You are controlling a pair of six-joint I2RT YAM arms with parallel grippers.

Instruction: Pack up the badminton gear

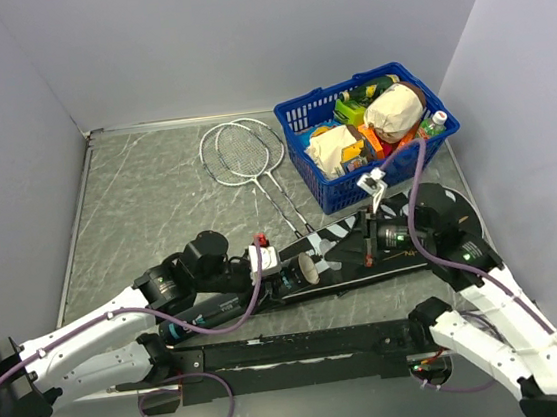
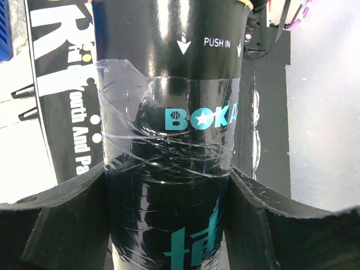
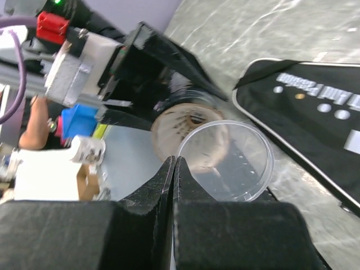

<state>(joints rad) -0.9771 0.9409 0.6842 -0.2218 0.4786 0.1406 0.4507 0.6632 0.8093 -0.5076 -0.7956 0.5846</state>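
Note:
My left gripper point(image 2: 169, 194) is shut on the long dark tube point(image 2: 169, 112), one finger pressed against each side. In the top view the tube point(image 1: 224, 305) lies nearly level over the table, with its open end toward the right arm. My right gripper point(image 3: 174, 160) is shut, its tips pinching the rim of a clear round lid point(image 3: 239, 169) just in front of the tube's open mouth point(image 3: 183, 129). The black lettered bag point(image 1: 434, 206) lies flat under both grippers. Two thin rackets point(image 1: 242, 152) lie side by side behind it.
A blue plastic basket point(image 1: 322, 191) full of groceries stands at the back right, close to the right arm's cable. Grey walls close in the table on three sides. The racket handles point(image 2: 22, 90) reach to the bag's edge.

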